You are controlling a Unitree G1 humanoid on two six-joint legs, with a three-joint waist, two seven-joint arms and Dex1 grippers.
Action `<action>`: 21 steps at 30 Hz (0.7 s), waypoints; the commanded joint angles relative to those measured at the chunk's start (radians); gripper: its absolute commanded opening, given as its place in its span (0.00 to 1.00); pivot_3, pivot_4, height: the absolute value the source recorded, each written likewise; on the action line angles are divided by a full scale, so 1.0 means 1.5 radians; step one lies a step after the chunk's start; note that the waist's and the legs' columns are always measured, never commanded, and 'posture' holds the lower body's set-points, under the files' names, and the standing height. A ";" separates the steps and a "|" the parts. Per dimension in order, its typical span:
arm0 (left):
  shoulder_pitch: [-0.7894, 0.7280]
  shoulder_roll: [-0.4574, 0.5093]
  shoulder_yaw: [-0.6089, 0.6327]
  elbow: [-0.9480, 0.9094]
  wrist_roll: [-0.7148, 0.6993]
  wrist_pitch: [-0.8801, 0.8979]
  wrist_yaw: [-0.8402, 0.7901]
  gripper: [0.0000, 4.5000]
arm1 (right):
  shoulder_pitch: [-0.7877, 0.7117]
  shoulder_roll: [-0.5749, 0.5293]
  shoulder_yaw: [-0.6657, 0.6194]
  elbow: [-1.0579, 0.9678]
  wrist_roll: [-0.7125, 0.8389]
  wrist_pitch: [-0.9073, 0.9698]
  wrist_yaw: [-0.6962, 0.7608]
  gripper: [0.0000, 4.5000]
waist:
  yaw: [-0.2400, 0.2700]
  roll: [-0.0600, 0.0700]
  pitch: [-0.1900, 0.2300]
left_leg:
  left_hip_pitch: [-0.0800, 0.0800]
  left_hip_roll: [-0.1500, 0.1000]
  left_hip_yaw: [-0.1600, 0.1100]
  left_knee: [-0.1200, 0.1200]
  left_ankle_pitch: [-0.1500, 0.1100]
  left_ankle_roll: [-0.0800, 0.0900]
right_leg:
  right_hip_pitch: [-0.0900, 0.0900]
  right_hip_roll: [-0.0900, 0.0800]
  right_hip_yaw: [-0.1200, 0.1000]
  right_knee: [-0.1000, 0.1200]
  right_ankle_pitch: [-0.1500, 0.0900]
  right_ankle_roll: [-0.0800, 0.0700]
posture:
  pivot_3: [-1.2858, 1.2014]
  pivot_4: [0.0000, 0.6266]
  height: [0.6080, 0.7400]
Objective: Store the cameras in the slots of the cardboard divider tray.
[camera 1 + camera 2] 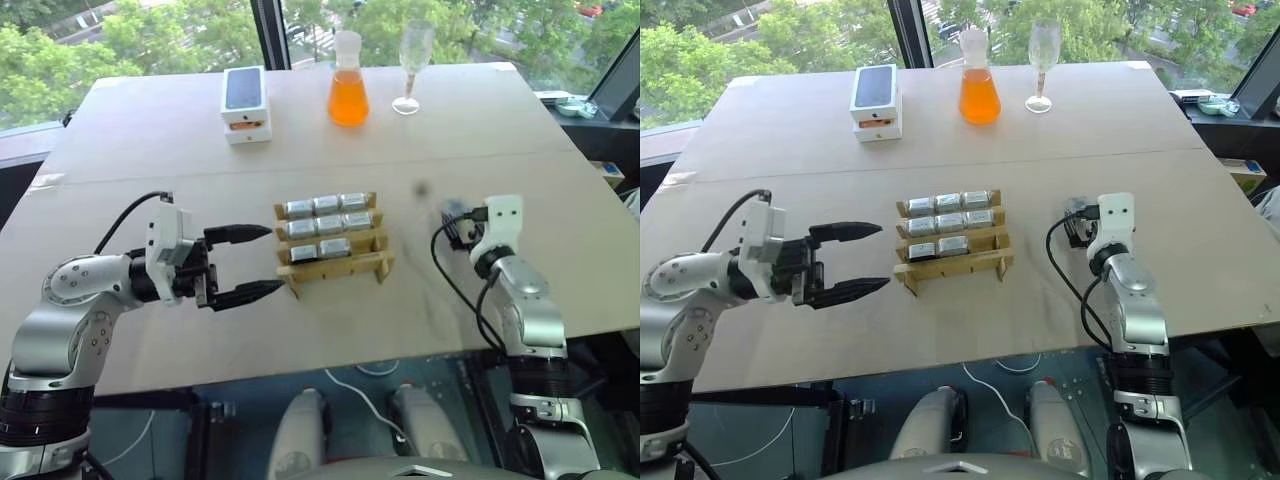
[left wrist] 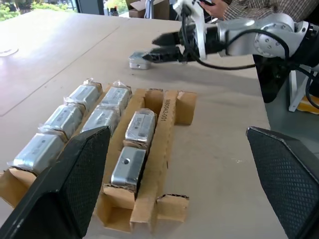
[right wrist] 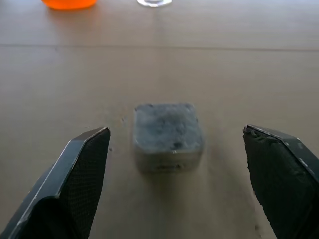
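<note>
Eight cameras (image 1: 328, 226) are seated in the cardboard divider tray (image 1: 352, 265) at mid-desk (image 1: 150, 140). A ninth camera (image 3: 168, 135) is seen lying loose just ahead of the right pincer (image 3: 179, 174), fingers spread apart. The left pincer (image 1: 252, 262), likewise spread, is held beside the tray

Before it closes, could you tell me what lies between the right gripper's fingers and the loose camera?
Only bare table. In the right wrist view the right gripper stands open around the loose camera, untouched.

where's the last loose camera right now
The loose camera lies on the table to the right of the cardboard divider tray, directly ahead of the open right gripper.
</note>
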State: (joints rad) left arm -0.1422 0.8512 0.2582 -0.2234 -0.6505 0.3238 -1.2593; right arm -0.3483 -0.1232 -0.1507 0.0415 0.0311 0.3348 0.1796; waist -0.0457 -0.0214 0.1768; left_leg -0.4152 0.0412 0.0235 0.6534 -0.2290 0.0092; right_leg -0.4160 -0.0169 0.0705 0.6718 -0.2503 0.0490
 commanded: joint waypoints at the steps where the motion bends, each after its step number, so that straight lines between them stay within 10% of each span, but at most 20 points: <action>1: -0.008 0.001 0.003 -0.006 -0.002 -0.009 -0.004 1.00 | -0.011 -0.009 0.009 0.021 -0.011 -0.034 -0.020 0.94 | 0.001 0.000 0.000 | 0.000 0.000 0.000 0.000 0.000 0.000 | 0.000 0.000 0.000 0.000 0.000 0.000 | 0.52 0.24 1.00; 14: 0.003 -0.017 0.012 -0.020 -0.002 -0.015 0.021 1.00 | -0.092 -0.033 0.022 0.195 0.003 -0.131 0.016 0.94 | 0.000 0.000 0.000 | 0.000 0.000 -0.001 0.000 0.000 0.000 | 0.000 0.000 0.000 0.000 0.000 0.000 | 0.52 0.24 1.00; 21: -0.016 -0.009 0.003 -0.007 0.002 -0.012 0.018 1.00 | -0.074 -0.031 0.027 0.172 0.019 -0.127 0.031 0.43 | 0.001 0.000 0.000 | 0.000 0.000 -0.001 0.000 0.000 0.000 | 0.000 0.000 0.000 0.000 0.000 0.000 | 0.52 0.24 1.00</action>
State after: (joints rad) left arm -0.1474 0.8229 0.2589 -0.2247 -0.6497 0.3179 -1.2263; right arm -0.4685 -0.1688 -0.1135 0.3432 0.0437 0.1484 0.2159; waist -0.0446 -0.0219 0.1766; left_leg -0.4153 0.0414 0.0226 0.6535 -0.2290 0.0093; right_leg -0.4155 -0.0165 0.0700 0.6717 -0.2502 0.0491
